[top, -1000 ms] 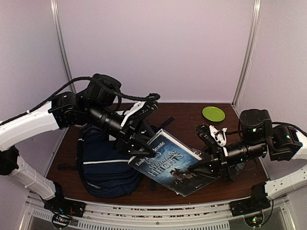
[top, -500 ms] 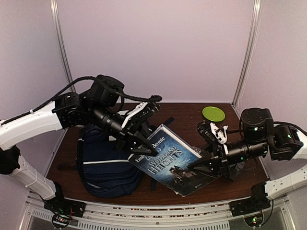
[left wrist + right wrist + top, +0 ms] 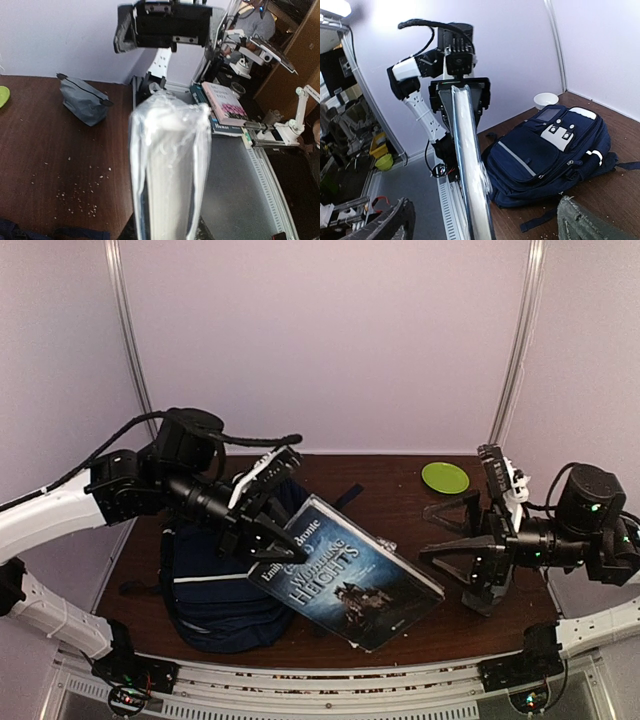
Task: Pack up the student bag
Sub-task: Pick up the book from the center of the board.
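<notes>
While the student bag (image 3: 215, 585) lies flat on the left part of the brown table (image 3: 395, 480), its front faces up. The right wrist view shows its navy fabric, white trim stripes and the white patch with buckles (image 3: 562, 132). Just beside it, to its right, a paperback of Wuthering Heights (image 3: 345, 575) hangs tilted above the tabletop, with its upper left corner over the bag's edge. The left gripper (image 3: 262, 535) is clamped on that corner, and in its own wrist camera the plastic-wrapped page edge fills the middle of the view. The right gripper (image 3: 424, 531) is level with the book's far right corner and apart from it, with its jaws spread wide and nothing between them. Its two fingers (image 3: 390, 225) sit at the bottom corners of its wrist view, well apart. A green plate (image 3: 445, 477) rests near the back right corner of the table. A small grey zip pouch (image 3: 82, 102) lies on the wood farther along, and crumbs are scattered near it. Behind the bag stands a white bowl (image 3: 545, 99).
</notes>
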Motion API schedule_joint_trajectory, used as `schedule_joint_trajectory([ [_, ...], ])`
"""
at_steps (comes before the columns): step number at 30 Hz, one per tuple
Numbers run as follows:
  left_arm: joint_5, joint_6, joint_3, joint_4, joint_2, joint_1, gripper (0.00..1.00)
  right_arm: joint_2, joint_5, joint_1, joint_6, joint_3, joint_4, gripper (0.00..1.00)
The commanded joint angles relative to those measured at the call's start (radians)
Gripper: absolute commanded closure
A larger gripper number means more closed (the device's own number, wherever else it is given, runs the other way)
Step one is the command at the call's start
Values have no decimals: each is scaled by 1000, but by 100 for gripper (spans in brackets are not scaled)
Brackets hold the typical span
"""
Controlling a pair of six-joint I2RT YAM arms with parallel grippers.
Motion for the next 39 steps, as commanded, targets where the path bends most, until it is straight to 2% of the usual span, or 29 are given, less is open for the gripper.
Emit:
schedule_joint_trajectory([
  [1, -19, -128, -40, 403, -121, 39, 100, -93, 178, 3, 157, -120, 134, 1],
  [4, -44, -209, -109, 528, -160, 61, 100, -176, 255, 3, 245, -233, 245, 0],
  [8, -73, -329, -183, 710, -195, 74, 100, -238, 164, 2, 249, -308, 351, 0],
  [12, -62, -439, -234, 862, -203, 74, 100, -225, 100, 2, 229, -300, 348, 0],
  [19, -11, -557, -247, 1002, -152, 74, 100, -139, 4, 2, 244, -284, 425, 4],
  [22, 25, -600, -246, 1053, -131, 74, 100, -113, -42, -3, 261, -280, 459, 12],
  [26, 54, -602, -228, 1041, -111, 74, 100, -111, -82, -14, 286, -285, 499, 29],
  [30, 72, -587, -220, 1009, -105, 74, 100, -130, -93, -21, 296, -295, 521, 34],
  [33, 59, -577, -223, 993, -109, 74, 100, -116, -115, -22, 297, -278, 509, 40],
  [39, 43, -568, -212, 977, -106, 74, 100, -59, -173, -22, 291, -244, 494, 61],
])
